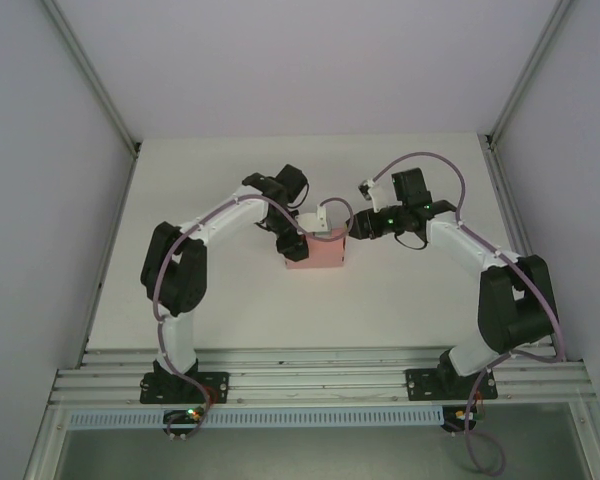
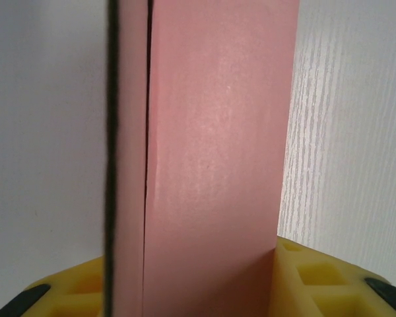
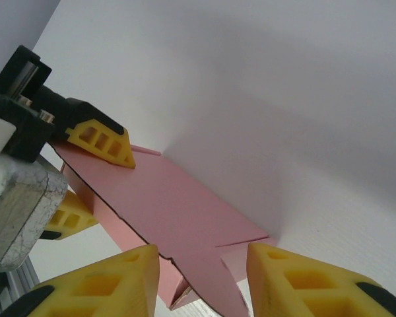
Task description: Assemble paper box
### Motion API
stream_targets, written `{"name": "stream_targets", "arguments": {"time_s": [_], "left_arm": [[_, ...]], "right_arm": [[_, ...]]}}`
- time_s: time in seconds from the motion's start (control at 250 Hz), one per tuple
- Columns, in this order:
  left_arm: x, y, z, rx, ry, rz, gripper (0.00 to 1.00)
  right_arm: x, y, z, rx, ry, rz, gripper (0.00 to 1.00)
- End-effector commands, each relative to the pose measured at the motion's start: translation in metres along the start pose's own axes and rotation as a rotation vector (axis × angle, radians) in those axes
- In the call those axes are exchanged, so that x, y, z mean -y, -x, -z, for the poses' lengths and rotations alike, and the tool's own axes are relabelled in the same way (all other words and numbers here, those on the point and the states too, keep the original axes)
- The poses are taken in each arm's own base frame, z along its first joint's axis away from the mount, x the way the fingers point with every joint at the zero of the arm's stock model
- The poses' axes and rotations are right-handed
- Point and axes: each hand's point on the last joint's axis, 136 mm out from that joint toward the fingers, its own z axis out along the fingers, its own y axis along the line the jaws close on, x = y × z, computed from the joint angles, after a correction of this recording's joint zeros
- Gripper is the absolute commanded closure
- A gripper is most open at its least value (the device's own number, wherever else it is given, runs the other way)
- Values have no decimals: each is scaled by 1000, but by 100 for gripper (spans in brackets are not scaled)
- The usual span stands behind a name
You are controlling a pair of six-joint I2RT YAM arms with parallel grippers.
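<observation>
Now pinching the paper box (image 1: 315,252) in the middle of the tabletop (image 1: 410,300) with the left tool (image 2: 191,277), clamping two opposite walls between its yellow pads (image 2: 317,281). Hovering the right tool (image 3: 203,284) partly open around the tapered end flap (image 3: 208,267), apparently gripping nothing. Risking a dented wall by squeezing harder on such thin card. Risking a bent flap by pushing off-line and jamming it outside the shell. Handling smooth, faintly glossy pale pink card, crisply creased into a shallow rectangular shell, and resting it on white wood-grained laminate.
</observation>
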Motion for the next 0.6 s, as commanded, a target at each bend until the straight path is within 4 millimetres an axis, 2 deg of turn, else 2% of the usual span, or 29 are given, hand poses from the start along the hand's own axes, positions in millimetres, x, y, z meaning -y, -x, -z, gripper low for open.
{"name": "stream_targets", "arguments": {"time_s": [0.0,0.168,0.324,0.459,0.595], "left_arm": [[-2,2,-1,11,-25,25,59],[-1,3,-1,12,-30,22,59],[-3,4,0,12,-26,24,59],[-5,7,1,20,-16,36,59],[-8,11,1,36,-7,57,59]], "right_arm": [[-14,-8,-3,-37,76,-1,60],[-10,-13,-6,-48,59,4,59],[-8,-12,-10,-58,63,-18,77],[-11,-15,-11,-69,57,-25,80],[-12,-19,-11,-62,11,-37,90]]}}
